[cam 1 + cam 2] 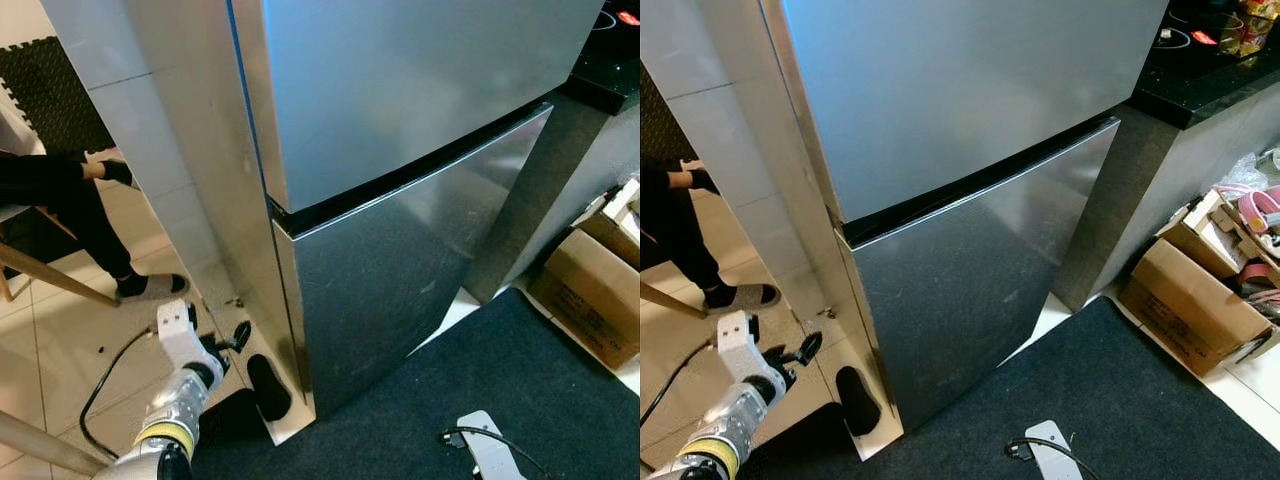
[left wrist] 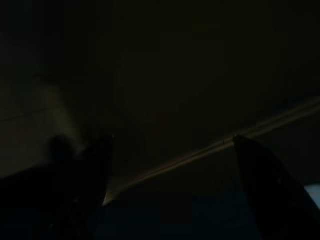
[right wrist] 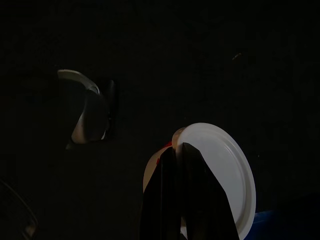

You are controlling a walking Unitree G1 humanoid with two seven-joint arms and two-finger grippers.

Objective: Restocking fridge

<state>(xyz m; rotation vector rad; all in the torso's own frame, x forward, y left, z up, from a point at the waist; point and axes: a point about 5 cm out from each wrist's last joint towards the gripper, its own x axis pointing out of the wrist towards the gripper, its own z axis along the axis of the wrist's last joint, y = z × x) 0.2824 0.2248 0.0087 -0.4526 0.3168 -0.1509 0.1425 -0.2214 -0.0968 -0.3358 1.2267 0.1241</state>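
The steel fridge (image 1: 400, 150) stands before me with its upper door (image 1: 970, 90) and lower door (image 1: 960, 290) both closed. My left gripper (image 1: 247, 352) hangs low by the fridge's bottom left corner, above the tiled floor. In the dark left wrist view its two black fingers (image 2: 260, 175) stand well apart, so it is open with nothing between them. In the right wrist view my right gripper (image 3: 178, 150) is shut on the rim of a round white-lidded container (image 3: 225, 175) with a bit of red at its edge.
A seated person's black-clad legs (image 1: 70, 210) and slippered foot (image 1: 150, 288) are at the left by wooden furniture legs (image 1: 50, 275). My left arm's black cable (image 1: 105, 375) hangs above the tiles. A dark mat (image 1: 1140, 400) lies below my right arm's grey wrist bracket. Cardboard boxes (image 1: 1200, 300) and a black counter (image 1: 1200, 70) stand right.
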